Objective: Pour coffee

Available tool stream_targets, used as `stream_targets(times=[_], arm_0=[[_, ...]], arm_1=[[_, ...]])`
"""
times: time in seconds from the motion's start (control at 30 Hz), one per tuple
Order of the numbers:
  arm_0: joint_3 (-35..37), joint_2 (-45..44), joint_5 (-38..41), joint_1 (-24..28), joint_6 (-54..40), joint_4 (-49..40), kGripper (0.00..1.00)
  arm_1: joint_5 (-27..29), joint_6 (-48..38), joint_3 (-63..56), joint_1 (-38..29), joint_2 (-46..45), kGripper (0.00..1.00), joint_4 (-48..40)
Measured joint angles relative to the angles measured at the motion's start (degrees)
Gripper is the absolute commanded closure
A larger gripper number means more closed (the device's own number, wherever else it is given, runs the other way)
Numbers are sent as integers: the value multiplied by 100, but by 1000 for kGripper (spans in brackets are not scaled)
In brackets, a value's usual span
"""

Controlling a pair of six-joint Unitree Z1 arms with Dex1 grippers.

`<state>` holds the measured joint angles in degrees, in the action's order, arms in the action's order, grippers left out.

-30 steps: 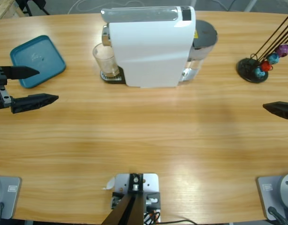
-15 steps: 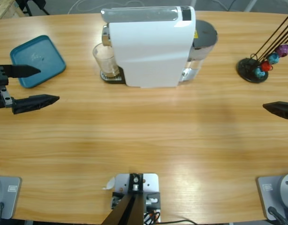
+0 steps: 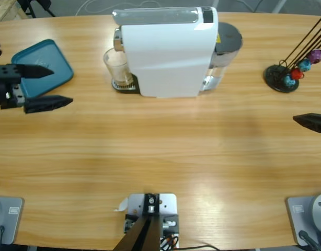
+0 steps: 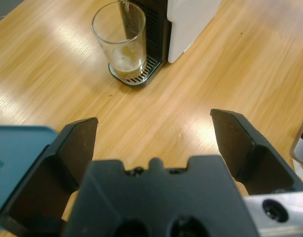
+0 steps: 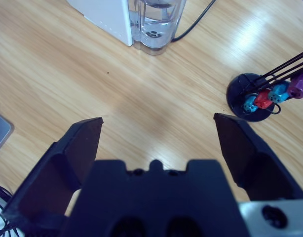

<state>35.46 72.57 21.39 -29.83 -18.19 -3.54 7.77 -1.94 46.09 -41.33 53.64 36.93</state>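
Coffee machine point(image 3: 165, 52) mid-table. Glass point(image 4: 119, 42) on its drip tray point(image 4: 136, 75), coffee point(image 4: 126, 63) shallow inside. Judged light, fragile, slippery: I grip mid-wall. My left pincer point(image 3: 43, 86) open, empty; right pincer point(image 5: 156, 143) likewise.

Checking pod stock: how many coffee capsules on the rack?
4 capsules visible on the black wire rack at the table's right end: purple, blue, red, and another blue near the base.
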Motion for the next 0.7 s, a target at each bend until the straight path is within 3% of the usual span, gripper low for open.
stream_targets(times=[0.37,0.7], arm_0=[[666,996,1009,1094,-1285,127,36],[1592,2433,1925,1227,-1674,208,36]], arm_1=[[0,0,0,0,17,9,0],[-23,25,0,0,75,13,0]])
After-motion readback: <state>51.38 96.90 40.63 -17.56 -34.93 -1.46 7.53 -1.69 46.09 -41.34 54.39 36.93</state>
